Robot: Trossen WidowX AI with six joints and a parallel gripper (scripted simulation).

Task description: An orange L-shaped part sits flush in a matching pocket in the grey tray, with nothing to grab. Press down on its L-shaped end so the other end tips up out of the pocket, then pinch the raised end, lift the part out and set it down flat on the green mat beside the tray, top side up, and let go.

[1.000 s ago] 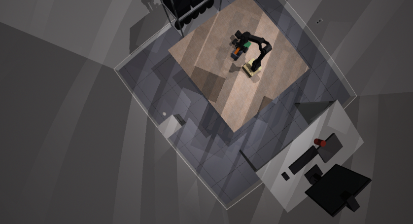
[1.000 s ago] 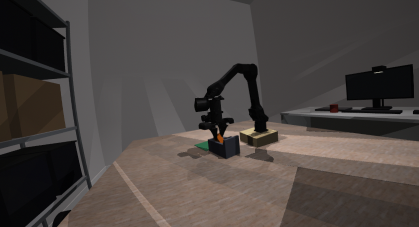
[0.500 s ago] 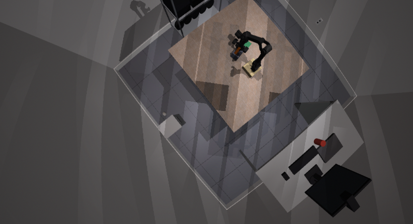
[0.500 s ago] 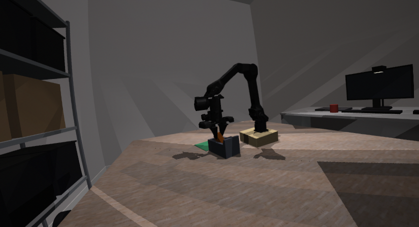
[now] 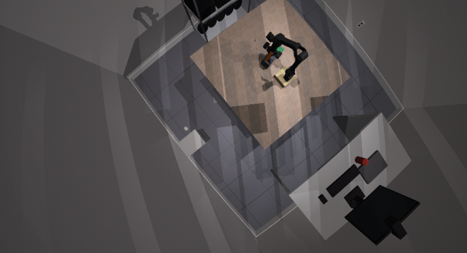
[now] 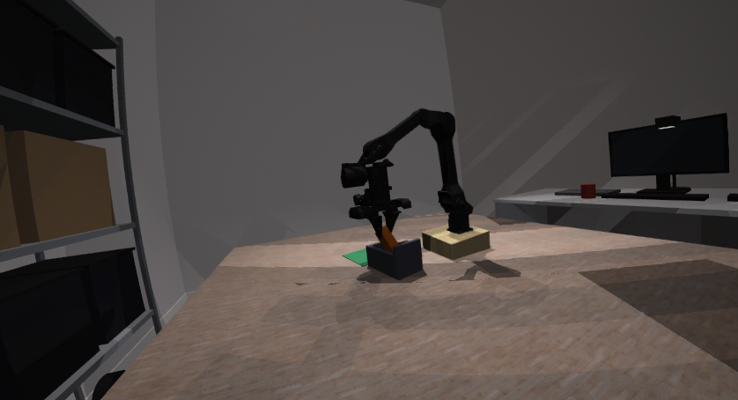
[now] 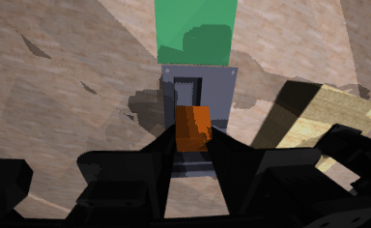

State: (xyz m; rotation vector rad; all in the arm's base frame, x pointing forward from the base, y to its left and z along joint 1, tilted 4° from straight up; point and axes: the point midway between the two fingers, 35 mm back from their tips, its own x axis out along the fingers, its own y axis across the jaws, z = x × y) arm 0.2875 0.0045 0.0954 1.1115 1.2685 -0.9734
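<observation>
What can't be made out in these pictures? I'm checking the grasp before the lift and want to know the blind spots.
- Lower end of the orange part: hidden in the grey tray in the wrist view; tray wall hides it in the exterior view.
- Part's L shape: too small from the top.
- Gripper, shut on the part: finger contact lost in black.
- Green mat: cut off at the wrist view's top edge.

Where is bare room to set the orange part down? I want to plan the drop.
The green mat beyond the grey tray shows bare, shadow only. Wood left of the tray looks free too. Right is crowded by the tan base block. The gripper holds the orange part over the pocket.
</observation>
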